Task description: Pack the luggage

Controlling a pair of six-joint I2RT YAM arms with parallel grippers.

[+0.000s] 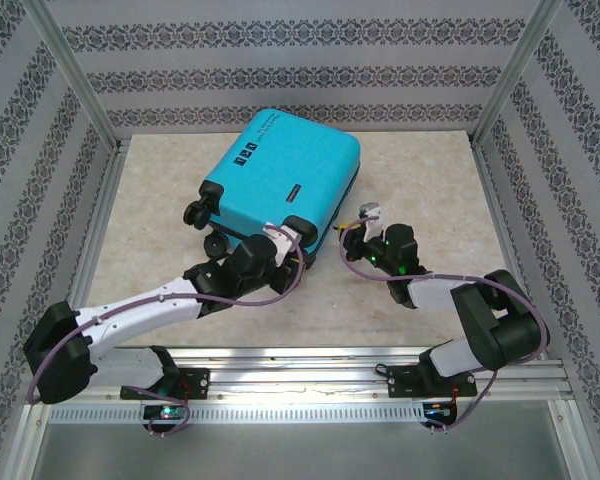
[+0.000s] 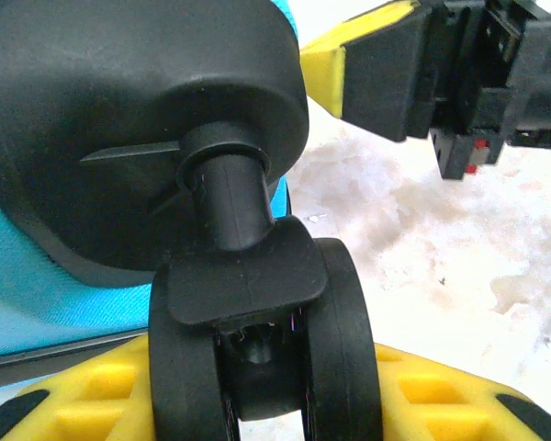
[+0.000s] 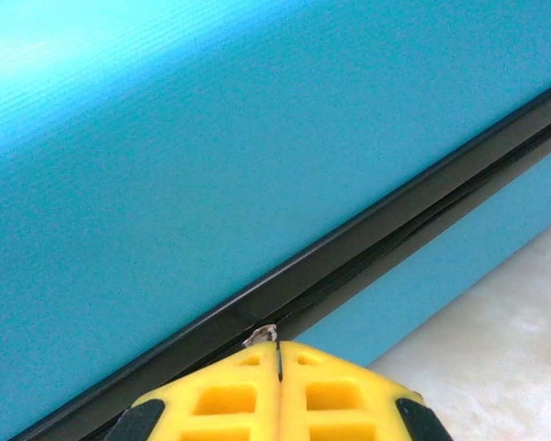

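**Yellow fingers (image 2: 64,404) clamping a wheel while the other gripper is working at the seam**

Underneath it all, the pale table (image 1: 430,190) is carrying the luggage (image 1: 280,170). It is lying flat on one shell toward the far middle, closed, with its wheeled end facing the arms.

The left gripper (image 2: 266,395) is reaching in at the near corner. Its two fingers are sitting against either side of the black caster wheel (image 2: 257,349), so it is looking like a grasp on that wheel. The right gripper (image 3: 277,347) is coming in just beside it, clenched tight with its tips together. It is nosing at the black seam (image 3: 349,257) where the two turquoise shells are meeting. A tiny pale sliver (image 3: 262,333) is poking out at those tips. It could be a zip pull, but I cannot tell.

To my eye, the packing is nearly over and the arms are dealing with the closure, one bracing and one working the seam. Doing that well is mostly going to be about the brace. A caster swivels on its stem, so the left grip is likely to be turning rather than holding if the pull comes sideways. A pull running straight along the seam, in line with the braced corner, should be sliding the case least on the smooth table.

The right tips are pinching very little, if anything, so a slow, low stroke close to the shell is looking safer than a quick one. A slip would be leaving the fingers scraping along the plastic instead of drawing the seam shut.
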